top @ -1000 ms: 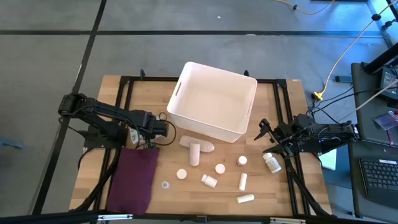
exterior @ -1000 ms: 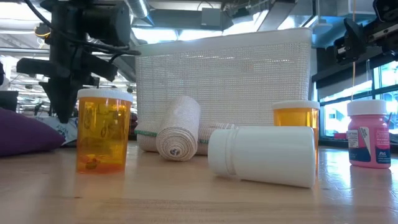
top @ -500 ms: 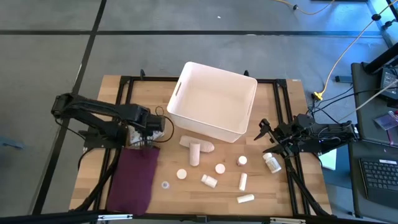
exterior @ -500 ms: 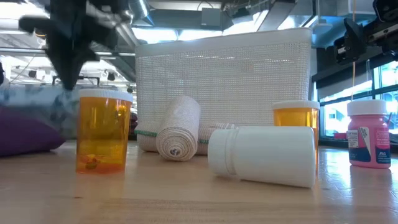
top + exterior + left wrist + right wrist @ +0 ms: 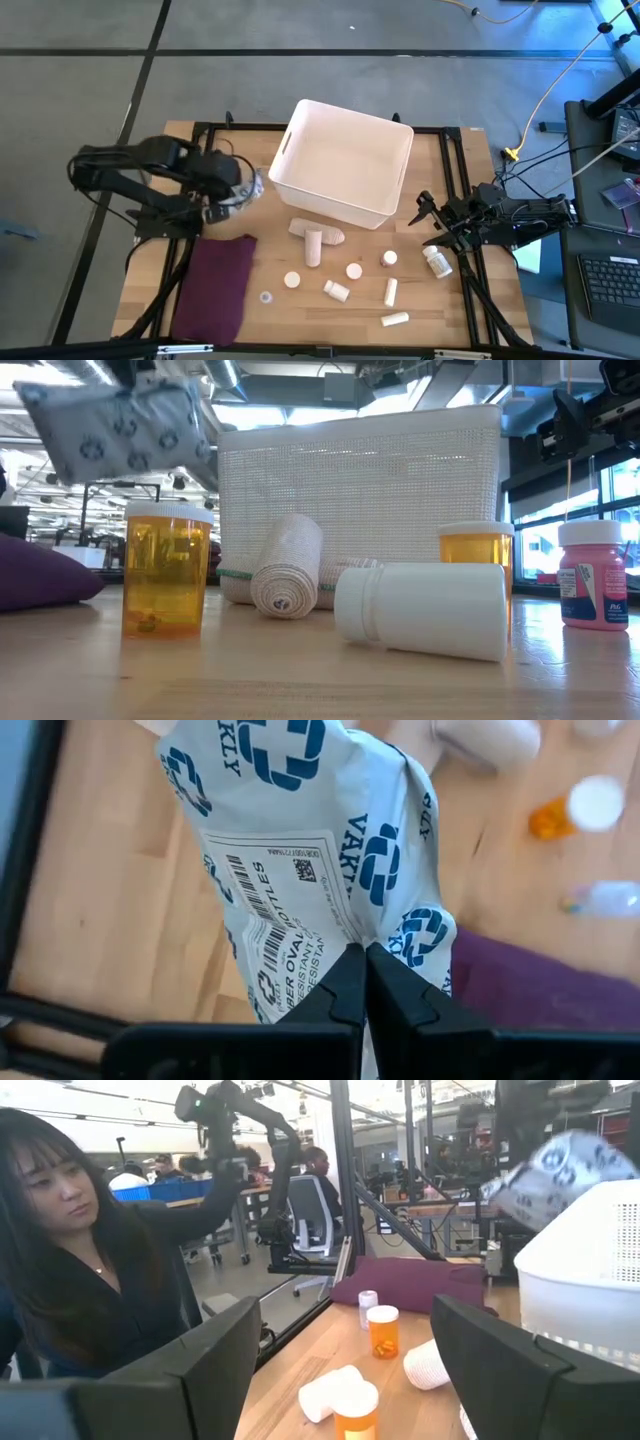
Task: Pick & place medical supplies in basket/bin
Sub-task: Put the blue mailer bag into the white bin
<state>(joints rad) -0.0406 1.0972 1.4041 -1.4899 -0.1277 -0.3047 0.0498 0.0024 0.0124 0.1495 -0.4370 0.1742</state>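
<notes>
left end effector [image 5: 362,965] clenched on the printed soft packet [image 5: 310,850], which hangs in the air just left of the white bin [image 5: 345,165]. it's pinched at one edge, so the packet will swing: carry it well above the rim, stop over the middle, then release. right end effector [image 5: 428,224] is spread open, empty, parked at the bench's right edge.

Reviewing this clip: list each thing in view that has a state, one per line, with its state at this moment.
Left gripper: shut on the printed packet, raised beside the basket.
Printed packet: held off the table, hanging crumpled.
Basket: upright, nothing visible inside.
Right gripper: open, waiting at the table's right edge.
Bandage rolls: lying on their sides.
Orange vial: upright, capped.
White bottle: tipped over.
Pink bottle: upright, capped.
Maroon cloth: lying flat.
</notes>
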